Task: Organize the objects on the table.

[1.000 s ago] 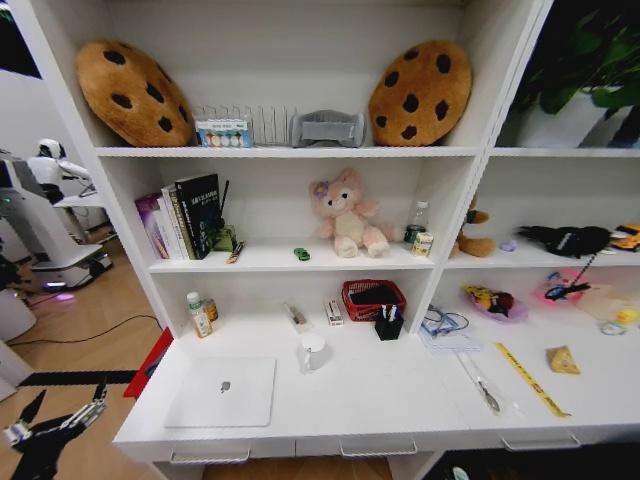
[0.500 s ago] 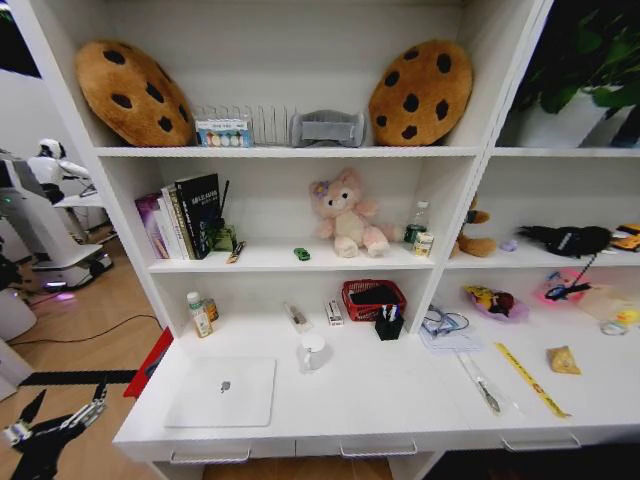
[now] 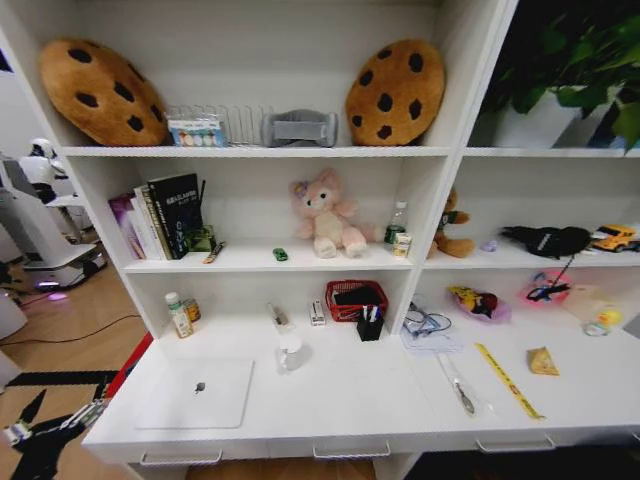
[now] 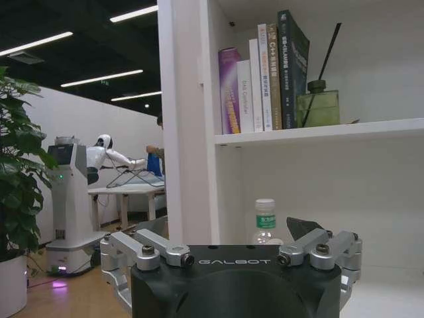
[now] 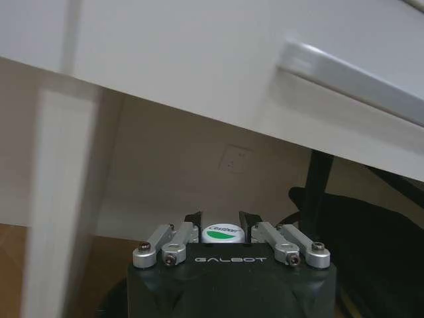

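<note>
A slim silver laptop lies shut at the left front of the white table. On the middle shelf a tiny green toy car sits left of the pink plush, and a pen lies by the books. Another pen lies on the table to the right. My left gripper hangs open left of the table's left front corner, seen close up as my left gripper. My right gripper is under the table's front edge, shut on a bottle with a white cap that has a green logo.
A red basket, a black pen holder, a white mug and bottles stand at the table's back. A yellow ruler lies at the right. A drawer handle is above my right gripper. Another robot stands far left.
The whole head view has shifted, so the shelves and table sit further left in it. Nothing on the table or shelves has moved. My left gripper stays low at the left.
</note>
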Controlling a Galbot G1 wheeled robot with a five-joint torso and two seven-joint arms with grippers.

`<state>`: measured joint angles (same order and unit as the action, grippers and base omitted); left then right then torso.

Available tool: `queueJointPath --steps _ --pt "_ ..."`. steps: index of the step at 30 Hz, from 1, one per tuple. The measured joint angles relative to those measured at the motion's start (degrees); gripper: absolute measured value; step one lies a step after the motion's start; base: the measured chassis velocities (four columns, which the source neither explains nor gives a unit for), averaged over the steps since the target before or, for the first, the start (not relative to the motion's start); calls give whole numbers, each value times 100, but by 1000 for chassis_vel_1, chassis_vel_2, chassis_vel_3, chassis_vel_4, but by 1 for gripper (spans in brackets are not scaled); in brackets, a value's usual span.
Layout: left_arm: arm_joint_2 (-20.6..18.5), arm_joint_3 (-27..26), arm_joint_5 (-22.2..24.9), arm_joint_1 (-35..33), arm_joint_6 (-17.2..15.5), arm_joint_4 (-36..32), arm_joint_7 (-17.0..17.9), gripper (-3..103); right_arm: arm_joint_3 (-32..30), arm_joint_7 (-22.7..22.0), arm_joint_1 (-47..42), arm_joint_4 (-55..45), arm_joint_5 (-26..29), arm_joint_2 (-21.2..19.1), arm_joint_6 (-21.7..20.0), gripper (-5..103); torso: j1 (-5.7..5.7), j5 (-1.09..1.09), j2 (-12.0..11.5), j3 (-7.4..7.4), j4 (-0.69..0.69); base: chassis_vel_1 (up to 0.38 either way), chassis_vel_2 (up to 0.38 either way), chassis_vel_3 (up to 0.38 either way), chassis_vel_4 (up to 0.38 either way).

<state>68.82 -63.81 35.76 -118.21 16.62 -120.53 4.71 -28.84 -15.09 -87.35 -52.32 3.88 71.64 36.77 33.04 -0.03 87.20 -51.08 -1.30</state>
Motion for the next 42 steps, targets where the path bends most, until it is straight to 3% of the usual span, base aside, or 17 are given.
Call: queueJointPath --steps 2,10,13,16,19,21,35,36,42 --pt "0 0 0 0 0 -1 1 100 1 21 73 90 -7 -1 25 29 0 7 0 0 -1 -249 -251 250 251" --pt "0 1 0 0 0 0 -2 100 37 124 325 358 -115 47 87 29 1 0 -1 -1 -1 -320 -316 323 315" --pt "2 0 0 -1 0 -1 -3 100 65 164 381 464 -164 105 159 29 -1 9 1 0 2 -301 -254 285 255" --pt "1 1 0 0 0 -1 -6 100 70 192 406 510 -209 142 208 29 0 0 0 0 -2 -71 -214 127 117" --pt "1 1 0 0 0 -2 -6 100 113 260 458 593 -250 197 231 29 0 7 0 0 -5 -32 -47 59 -37" --pt "0 1 0 1 0 -1 -6 100 163 425 556 733 -271 233 288 29 1 -2 0 0 -3 13 57 -26 -56" --pt "0 0 0 0 0 0 -2 100 508 1362 1345 1630 -353 498 644 27 1 4 0 0 -1 33 40 -19 -28" --pt "0 0 0 0 0 0 -2 100 488 1384 1384 1667 -365 532 668 37 1 3 0 0 -1 0 0 0 0" --pt "0 0 0 0 0 0 -2 100 466 1396 1265 1567 -370 543 682 54 1 3 1 0 -2 0 0 0 0"
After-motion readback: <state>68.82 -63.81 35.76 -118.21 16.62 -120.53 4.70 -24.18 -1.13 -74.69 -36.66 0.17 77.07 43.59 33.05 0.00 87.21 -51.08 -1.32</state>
